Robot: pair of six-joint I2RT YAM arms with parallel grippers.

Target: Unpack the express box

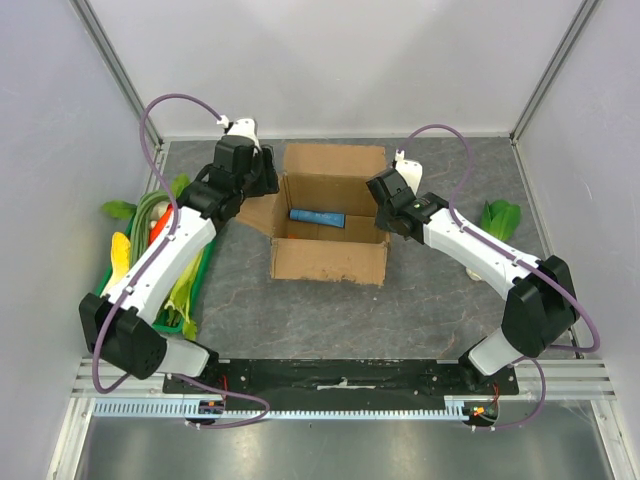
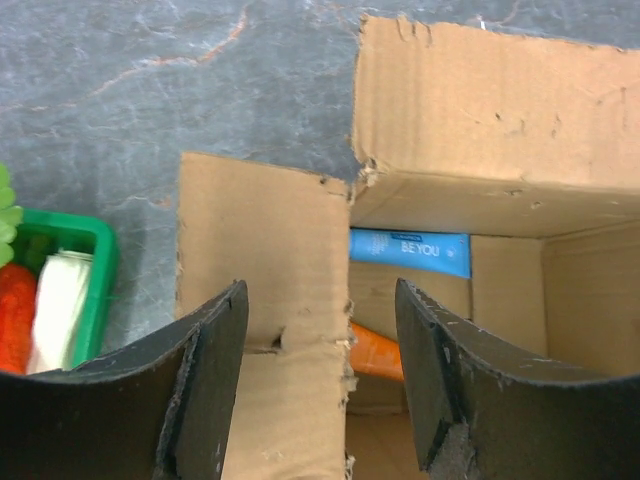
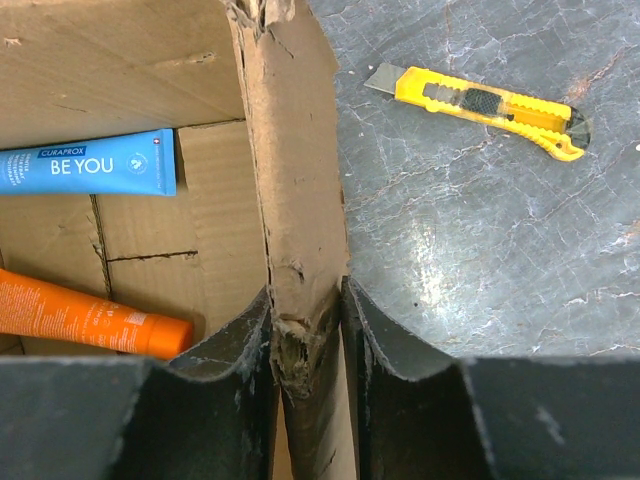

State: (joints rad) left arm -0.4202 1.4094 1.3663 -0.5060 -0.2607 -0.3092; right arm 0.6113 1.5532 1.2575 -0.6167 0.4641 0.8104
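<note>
The express box (image 1: 330,258) stands in the middle of the table (image 1: 330,320), between the two arms, with its flaps folded outward and its top open. A blue tube (image 3: 90,165) and an orange tube (image 3: 90,315) are seen lying on its floor, so the opening is judged done and the emptying not yet begun.

The right end effector (image 3: 305,300) is clenched on the box's right wall (image 3: 290,150), with the cardboard edge pinched between the two fingers. The left end effector (image 2: 320,300) is spread wide above the left flap (image 2: 260,240), one finger to either side of the flap's inner edge. Nothing is gripped by it, and whether the cardboard is touched cannot be told from the wrist view.

The step in hand is judged to be the steadying of the box. For the next move, the open left end effector would need to be lowered to the left wall and closed on the cardboard at the flap's fold while the box is kept pinned by the right. A yellow utility knife (image 3: 485,100) lies on the table just beside the box, and a green tray (image 2: 75,240) sits to the left.
</note>
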